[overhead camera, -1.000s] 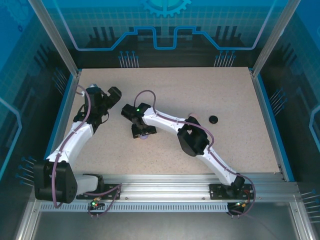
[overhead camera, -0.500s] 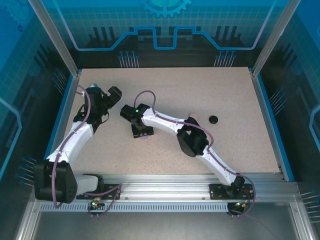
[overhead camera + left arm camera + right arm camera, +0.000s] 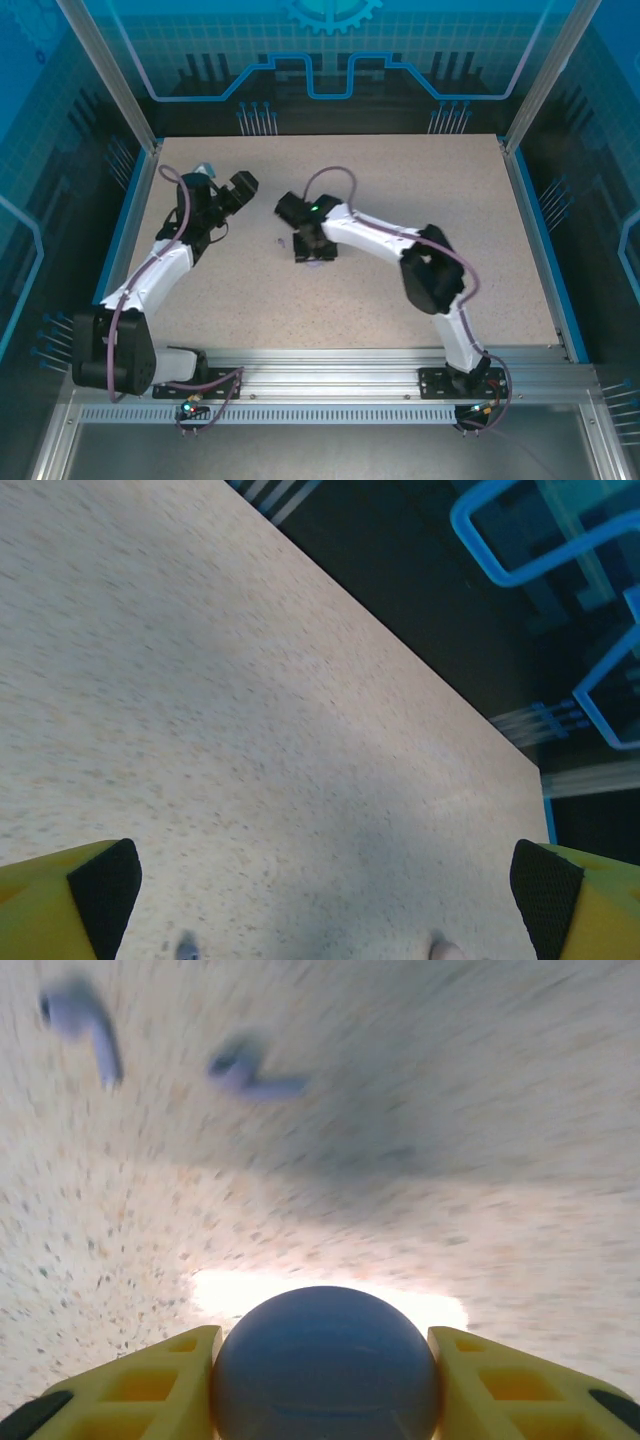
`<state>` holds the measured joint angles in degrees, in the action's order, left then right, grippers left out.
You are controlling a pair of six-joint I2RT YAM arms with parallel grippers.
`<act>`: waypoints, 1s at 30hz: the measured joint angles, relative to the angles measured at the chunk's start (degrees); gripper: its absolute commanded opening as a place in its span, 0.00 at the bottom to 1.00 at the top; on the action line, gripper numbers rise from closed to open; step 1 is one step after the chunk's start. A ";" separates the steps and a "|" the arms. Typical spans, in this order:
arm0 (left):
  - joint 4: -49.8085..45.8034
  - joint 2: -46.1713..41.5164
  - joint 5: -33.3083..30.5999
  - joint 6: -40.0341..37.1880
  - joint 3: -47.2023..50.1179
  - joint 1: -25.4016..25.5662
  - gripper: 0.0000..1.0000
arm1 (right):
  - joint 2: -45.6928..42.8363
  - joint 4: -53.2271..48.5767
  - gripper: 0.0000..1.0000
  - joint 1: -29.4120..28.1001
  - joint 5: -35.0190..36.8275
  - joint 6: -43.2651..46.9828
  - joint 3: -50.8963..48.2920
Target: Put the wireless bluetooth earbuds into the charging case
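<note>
My right gripper (image 3: 325,1365) is shut on a round lilac charging case (image 3: 325,1370), which sits snug between the yellow fingers, its lid closed. Two lilac earbuds (image 3: 78,1018) (image 3: 245,1075) lie on the table ahead of it, blurred. From above, the right gripper (image 3: 316,250) points down at the table's middle with the case (image 3: 318,264) showing just under it. A tiny lilac speck (image 3: 279,241) lies to its left. My left gripper (image 3: 243,187) hovers open at the back left. In the left wrist view its fingertips (image 3: 105,885) stand wide apart over bare table.
The speckled tabletop (image 3: 400,180) is bounded by blue rails and dark enclosure walls. Two small blurred objects, one lilac (image 3: 185,946) and one pale pink (image 3: 440,948), sit at the bottom edge of the left wrist view.
The right gripper closed on the lilac case and swung right and slightly back with it. The right elbow now covers the black case. The left gripper shifted a little right.
</note>
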<state>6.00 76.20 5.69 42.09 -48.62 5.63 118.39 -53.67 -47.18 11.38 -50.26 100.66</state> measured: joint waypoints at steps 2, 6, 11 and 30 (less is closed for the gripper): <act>4.15 2.12 1.79 0.00 1.16 2.64 0.99 | -5.09 2.03 0.40 3.67 -0.20 -0.79 -3.28; 13.86 6.60 5.35 0.02 3.21 8.35 0.99 | -11.98 5.77 0.40 10.88 -1.07 -2.93 -7.96; 24.09 11.04 8.13 0.31 3.74 14.34 0.99 | -14.51 9.35 0.40 16.28 -3.52 -6.78 -10.43; 48.02 24.24 1.51 6.25 5.75 27.67 0.57 | -15.98 21.86 0.40 20.33 -13.86 -28.48 -17.09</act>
<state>54.02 100.44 7.20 48.34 -42.87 33.30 102.41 -31.81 -26.85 -2.48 -78.74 83.57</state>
